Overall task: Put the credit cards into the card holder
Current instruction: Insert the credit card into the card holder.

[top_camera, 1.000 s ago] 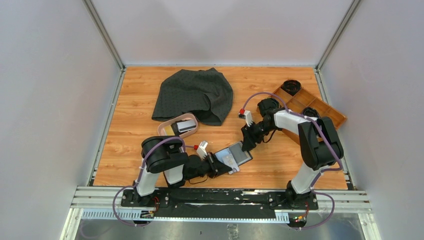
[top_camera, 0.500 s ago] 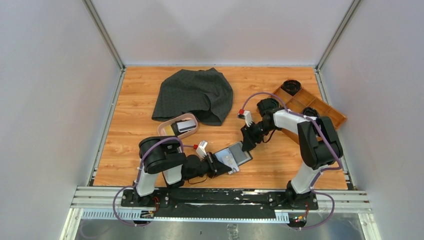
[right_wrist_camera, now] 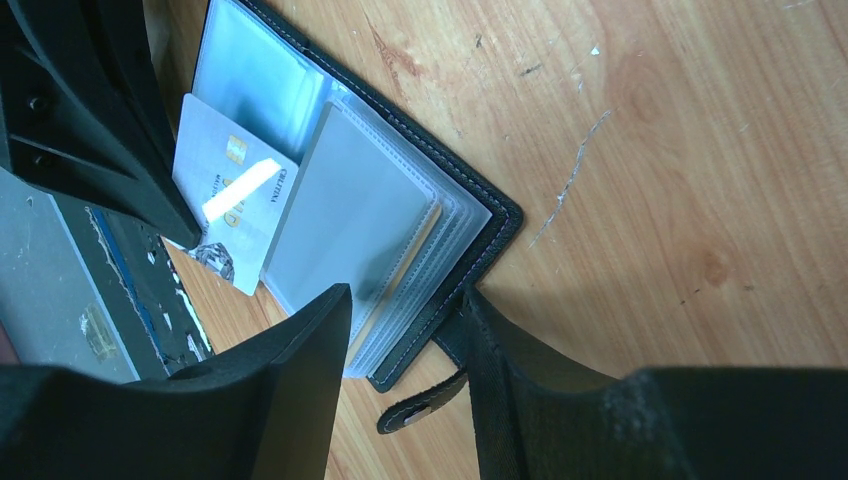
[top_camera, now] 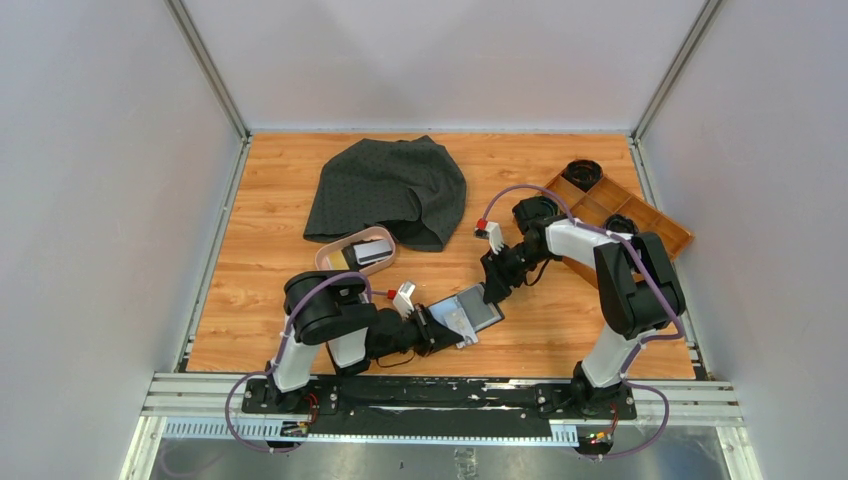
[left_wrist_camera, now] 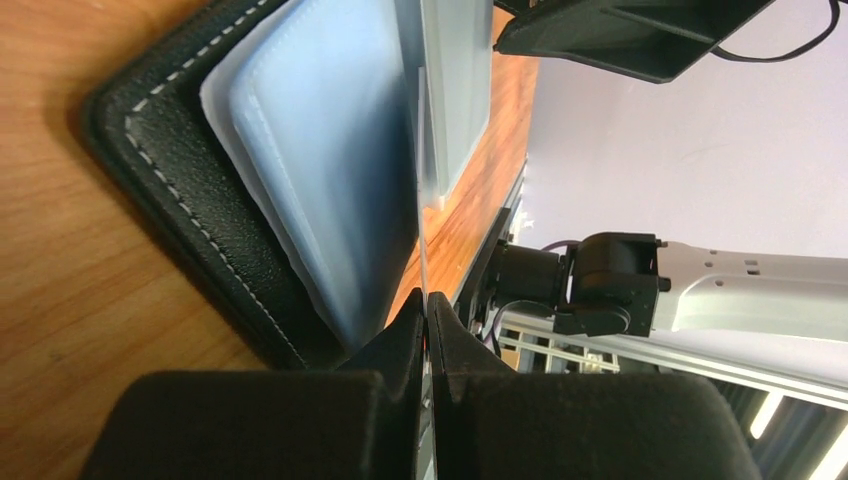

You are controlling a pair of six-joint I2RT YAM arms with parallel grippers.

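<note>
Open black card holder [top_camera: 478,310] lies on a wooden table [top_camera: 260,200], its clear, floppy pockets fanned upward. At its left side the left gripper [left_wrist_camera: 425,305] is pinched tight on the edge of a pale credit card [right_wrist_camera: 235,190], whose far end meets the pockets. The right gripper [right_wrist_camera: 405,297] straddles the holder's right corner, jaws apart. The card looks light, stiff and slick, best held by an edge. More cards [top_camera: 372,251] sit in a pink dish [top_camera: 330,262] beyond the holder
</note>
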